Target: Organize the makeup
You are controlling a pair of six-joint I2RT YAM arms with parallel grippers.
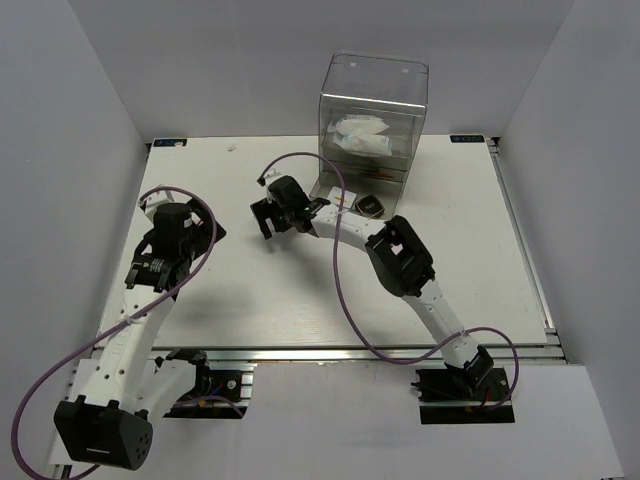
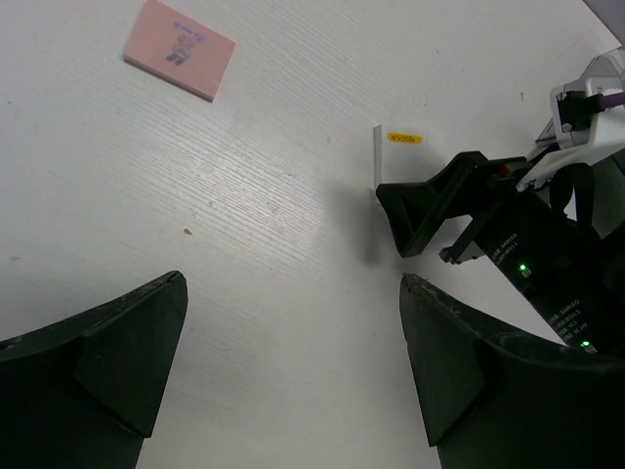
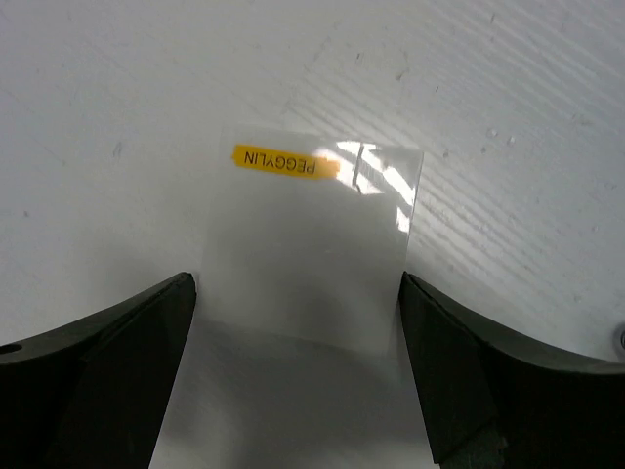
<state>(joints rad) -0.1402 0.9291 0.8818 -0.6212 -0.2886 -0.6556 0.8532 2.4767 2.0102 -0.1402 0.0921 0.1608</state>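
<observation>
A white flat square [image 3: 308,234] with an orange mark lies flat on the table, and my right gripper [image 3: 298,283] stands open over it, one finger at each side of its near half. The left wrist view shows that same white square [image 2: 389,161] partly covered by the right gripper [image 2: 430,210], with a pink square [image 2: 179,49] lying farther off. My left gripper [image 2: 293,293] is open over bare table. From above, the right gripper [image 1: 268,218] is at mid-table and hides the white square, while the left gripper [image 1: 170,238] is at the left. A black square compact [image 1: 372,207] lies beside the right forearm.
A tall clear acrylic drawer box [image 1: 375,95] stands at the back centre with white-blue crinkly packets [image 1: 360,137] inside. Purple cables loop from both arms over the table. The right arm stretches diagonally from its base at the near right edge.
</observation>
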